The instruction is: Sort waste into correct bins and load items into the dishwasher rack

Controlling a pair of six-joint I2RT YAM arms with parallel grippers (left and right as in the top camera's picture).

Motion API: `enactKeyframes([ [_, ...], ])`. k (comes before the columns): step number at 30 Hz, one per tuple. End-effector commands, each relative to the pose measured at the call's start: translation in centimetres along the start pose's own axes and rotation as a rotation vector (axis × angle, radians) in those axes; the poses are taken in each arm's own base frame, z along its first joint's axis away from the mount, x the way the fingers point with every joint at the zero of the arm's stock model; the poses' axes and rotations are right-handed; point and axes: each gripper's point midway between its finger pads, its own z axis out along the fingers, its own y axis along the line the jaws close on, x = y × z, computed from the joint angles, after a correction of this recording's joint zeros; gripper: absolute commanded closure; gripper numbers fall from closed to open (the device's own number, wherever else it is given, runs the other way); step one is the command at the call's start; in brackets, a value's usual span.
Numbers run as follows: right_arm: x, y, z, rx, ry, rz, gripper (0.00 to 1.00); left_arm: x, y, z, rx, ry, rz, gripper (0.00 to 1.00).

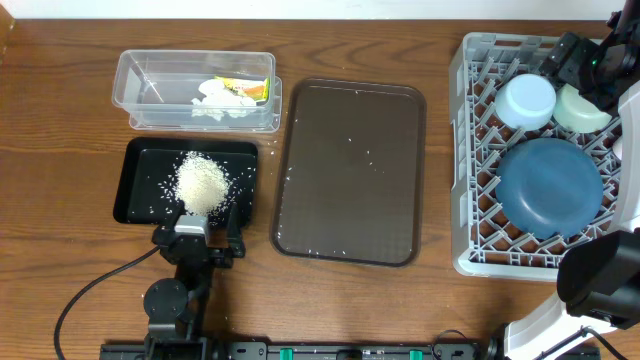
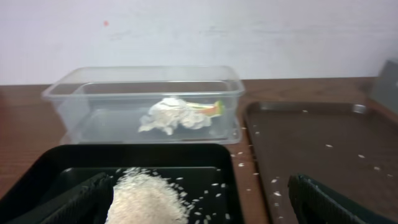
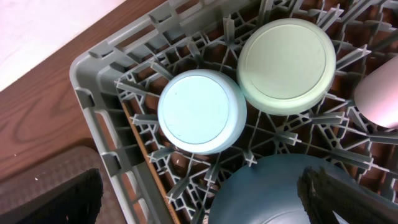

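Note:
A heap of white rice (image 1: 202, 182) lies in the shallow black tray (image 1: 140, 180). My left gripper (image 2: 199, 208) hovers open at that tray's near edge, one finger (image 2: 68, 202) beside the rice, the other near the black tray's right side. The clear tub (image 1: 135, 85) behind holds a crumpled tissue (image 2: 171, 115) and a yellow-green wrapper (image 2: 211, 109). In the grey dishwasher rack (image 1: 465, 150) sit, all upside down, a large blue bowl (image 1: 550, 187), a pale blue bowl (image 3: 199, 112) and a mint bowl (image 3: 286, 62). My right gripper (image 3: 199, 199) is open above the large bowl's edge, holding nothing.
A brown serving tray (image 1: 350, 200) with scattered rice grains lies between the black tray and the rack. A pale rounded thing (image 3: 379, 99) shows at the right edge of the rack. The left arm's cable (image 1: 90, 290) trails over the front of the table.

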Motion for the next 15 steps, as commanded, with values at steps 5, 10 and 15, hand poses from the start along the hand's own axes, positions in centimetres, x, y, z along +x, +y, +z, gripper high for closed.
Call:
enactKeyframes([
  [5, -0.45, 0.53, -0.70, -0.014, -0.019, 0.008, 0.01, 1.75, 2.31, -0.05, -0.129, 0.049, 0.003, 0.08],
  [10, -0.45, 0.53, -0.70, -0.014, -0.019, 0.008, 0.01, 1.72, 2.27, -0.05, -0.127, 0.047, -0.014, 0.08],
  [15, -0.39, 0.61, -0.68, -0.015, -0.017, 0.006, 0.01, 1.76, 2.27, -0.04, -0.127, 0.049, -0.014, 0.08],
])
